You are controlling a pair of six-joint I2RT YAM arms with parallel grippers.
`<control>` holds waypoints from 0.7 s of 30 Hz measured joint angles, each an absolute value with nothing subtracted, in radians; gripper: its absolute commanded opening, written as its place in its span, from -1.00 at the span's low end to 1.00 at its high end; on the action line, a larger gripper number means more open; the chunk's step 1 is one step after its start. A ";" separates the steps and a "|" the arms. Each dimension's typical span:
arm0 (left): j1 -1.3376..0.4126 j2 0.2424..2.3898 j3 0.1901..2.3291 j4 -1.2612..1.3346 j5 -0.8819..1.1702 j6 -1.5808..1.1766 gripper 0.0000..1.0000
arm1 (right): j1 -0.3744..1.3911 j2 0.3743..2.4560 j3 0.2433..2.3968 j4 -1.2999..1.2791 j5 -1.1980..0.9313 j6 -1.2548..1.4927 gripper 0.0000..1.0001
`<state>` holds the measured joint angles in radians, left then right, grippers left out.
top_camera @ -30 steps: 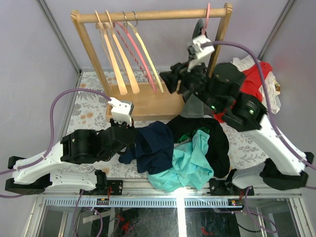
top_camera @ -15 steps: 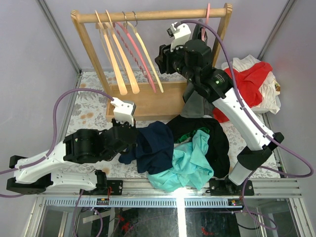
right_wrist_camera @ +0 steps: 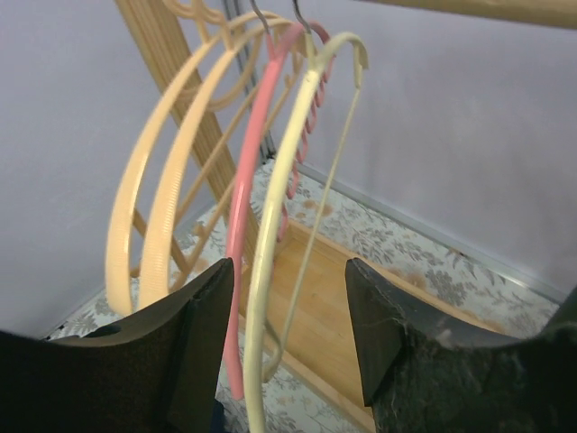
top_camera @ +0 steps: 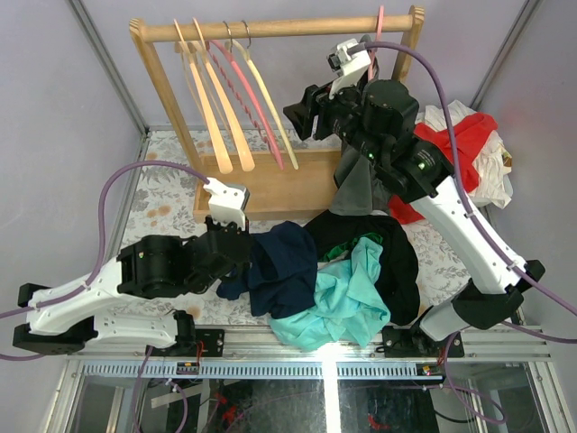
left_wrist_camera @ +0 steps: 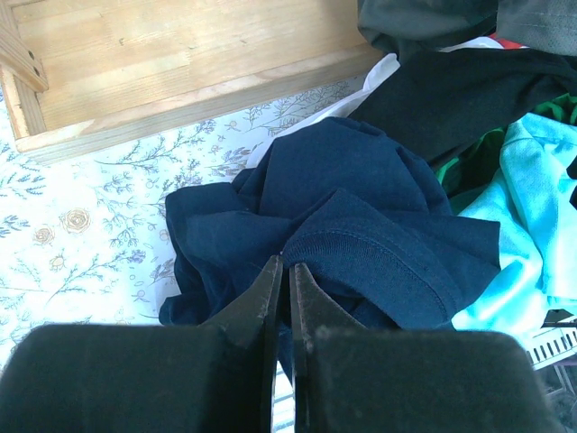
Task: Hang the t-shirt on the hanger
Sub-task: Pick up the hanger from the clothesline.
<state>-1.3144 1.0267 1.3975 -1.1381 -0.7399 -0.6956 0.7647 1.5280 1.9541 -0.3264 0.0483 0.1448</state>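
Right wrist cam: right gripper spread wide, aimed at the hanger on the rack rail; jaws frame its cream arm, prob. to single it out from the pink hanger alongside; contact unclear. Left gripper clenched on a fold of the t-shirt, held up over the table beside a teal top; I judge the pinch readies it for hanging.
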 measured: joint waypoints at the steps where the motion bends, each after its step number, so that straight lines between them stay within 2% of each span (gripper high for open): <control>1: -1.314 1.029 1.399 -1.139 -0.740 -0.696 -1.00 | 0.765 1.527 1.960 -0.321 0.035 0.147 0.19; 11: -1.314 1.036 1.408 -1.139 -0.740 -0.695 -1.00 | 0.765 1.633 2.017 -0.318 -0.031 0.166 0.16; 19: -1.314 1.021 1.408 -1.142 -0.740 -0.696 -1.00 | 0.765 1.721 2.060 -0.333 -0.046 0.179 0.05; 21: -1.314 1.015 1.408 -1.143 -0.740 -0.696 -1.00 | 0.765 1.725 2.060 -0.334 -0.046 0.183 -0.03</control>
<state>-1.3144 1.0149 1.4082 -1.1435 -0.7403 -0.6956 0.7647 1.7252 2.0598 -0.3340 -0.0460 0.1829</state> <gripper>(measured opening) 0.010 0.530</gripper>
